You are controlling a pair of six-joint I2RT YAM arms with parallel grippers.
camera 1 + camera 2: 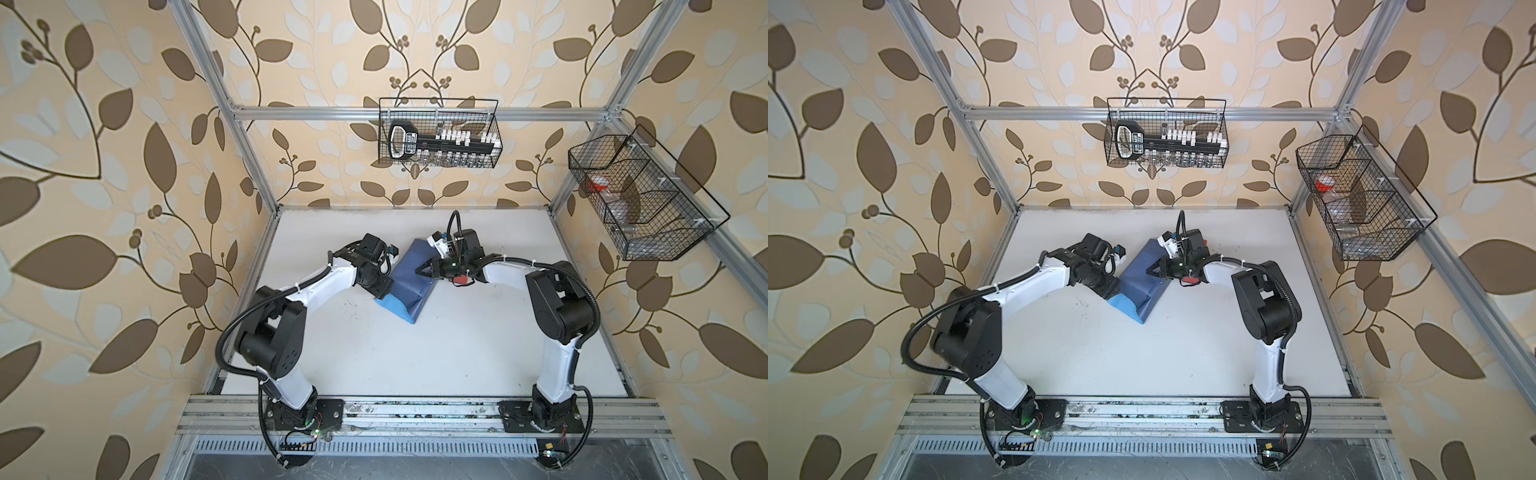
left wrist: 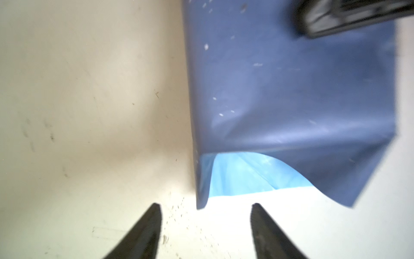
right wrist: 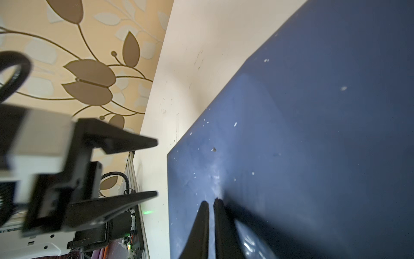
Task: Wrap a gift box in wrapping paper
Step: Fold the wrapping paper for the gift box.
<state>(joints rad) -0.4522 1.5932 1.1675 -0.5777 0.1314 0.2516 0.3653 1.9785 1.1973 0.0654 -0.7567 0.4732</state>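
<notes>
The wrapping paper (image 1: 405, 282) (image 1: 1139, 282) lies folded over on the white table, dark slate-blue face up. Its light sky-blue inner face (image 1: 392, 308) (image 2: 242, 177) shows at the open near end. The gift box is hidden under the paper. My right gripper (image 1: 419, 271) (image 3: 210, 200) is shut, its tips resting on top of the paper (image 3: 313, 134) and holding nothing. My left gripper (image 2: 206, 204) (image 3: 156, 167) stands open just off the paper's near left corner (image 2: 200, 201), nothing between its fingers. In both top views the wrist hides its tips.
A red tape dispenser (image 1: 460, 279) (image 1: 1190, 280) sits under the right wrist, just right of the paper. A wire basket (image 1: 438, 133) hangs on the back wall and another (image 1: 640, 199) on the right wall. Metal frame posts edge the table.
</notes>
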